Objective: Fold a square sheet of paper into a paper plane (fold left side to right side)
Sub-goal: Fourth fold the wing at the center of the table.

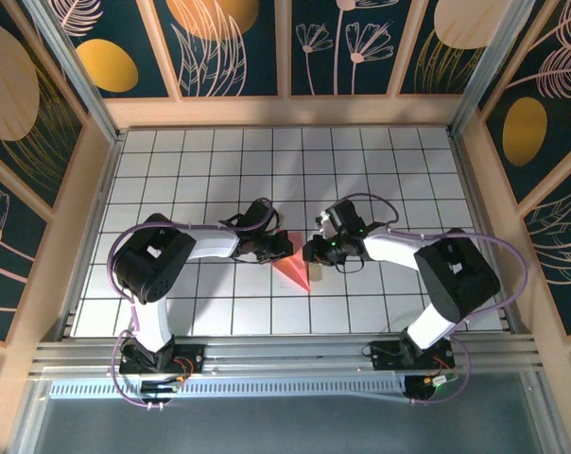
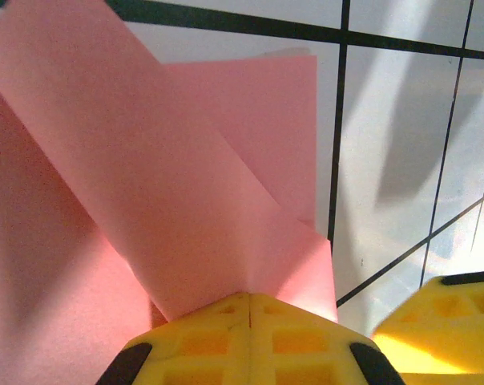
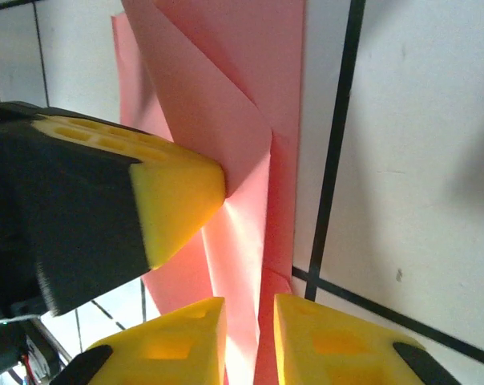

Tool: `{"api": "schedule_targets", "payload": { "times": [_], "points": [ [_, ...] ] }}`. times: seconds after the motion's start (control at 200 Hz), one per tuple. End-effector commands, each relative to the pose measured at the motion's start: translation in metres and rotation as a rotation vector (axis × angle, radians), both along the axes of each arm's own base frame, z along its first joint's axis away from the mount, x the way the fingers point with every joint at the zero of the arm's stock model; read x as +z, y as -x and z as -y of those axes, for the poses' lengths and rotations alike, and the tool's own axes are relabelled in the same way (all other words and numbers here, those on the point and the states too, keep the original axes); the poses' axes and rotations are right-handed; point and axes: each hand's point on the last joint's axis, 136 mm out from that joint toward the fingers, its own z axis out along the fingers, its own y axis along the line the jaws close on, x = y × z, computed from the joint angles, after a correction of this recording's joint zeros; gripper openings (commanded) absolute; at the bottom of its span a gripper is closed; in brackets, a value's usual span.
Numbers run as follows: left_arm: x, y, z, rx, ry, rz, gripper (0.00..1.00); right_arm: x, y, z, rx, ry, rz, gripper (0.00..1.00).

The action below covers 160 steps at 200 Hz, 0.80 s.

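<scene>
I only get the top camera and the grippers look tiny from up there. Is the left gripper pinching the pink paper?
Observer: Yes. The left wrist view shows the left gripper shut on the pink paper, which sticks out from its tips.
Operator: What about the right one?
Observer: In the right wrist view the right gripper stands a little open, with a folded edge of the paper in the gap.
</scene>
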Motion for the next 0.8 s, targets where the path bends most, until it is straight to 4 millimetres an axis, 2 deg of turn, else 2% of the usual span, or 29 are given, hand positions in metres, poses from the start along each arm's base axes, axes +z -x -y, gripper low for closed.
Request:
{"api": "schedule_targets", "payload": {
  "times": [0.0, 0.11, 0.255, 0.35, 0.475, 0.656, 0.796],
  "points": [
    [-0.036, 0.012, -0.022, 0.019, -0.123, -0.052, 0.00, 0.017, -0.002, 0.009, -0.014, 0.014, 0.022, 0.25],
    [-0.035, 0.011, -0.022, 0.022, -0.122, -0.051, 0.00, 0.029, 0.004, 0.013, -0.005, -0.006, 0.036, 0.24],
    [-0.034, 0.011, -0.023, 0.021, -0.124, -0.050, 0.00, 0.044, 0.025, 0.000, 0.045, -0.128, 0.005, 0.00],
    [-0.034, 0.011, -0.023, 0.022, -0.125, -0.049, 0.00, 0.043, 0.046, -0.013, 0.096, -0.210, -0.052, 0.00],
    [-0.034, 0.011, -0.022, 0.020, -0.126, -0.047, 0.00, 0.027, 0.063, -0.022, 0.134, -0.209, -0.106, 0.00],
    [-0.033, 0.011, -0.023, 0.021, -0.129, -0.047, 0.00, 0.008, 0.068, -0.024, 0.134, -0.200, -0.138, 0.00],
    [-0.033, 0.010, -0.022, 0.018, -0.128, -0.046, 0.00, 0.002, 0.069, -0.023, 0.127, -0.199, -0.144, 0.00]
  ]
}}
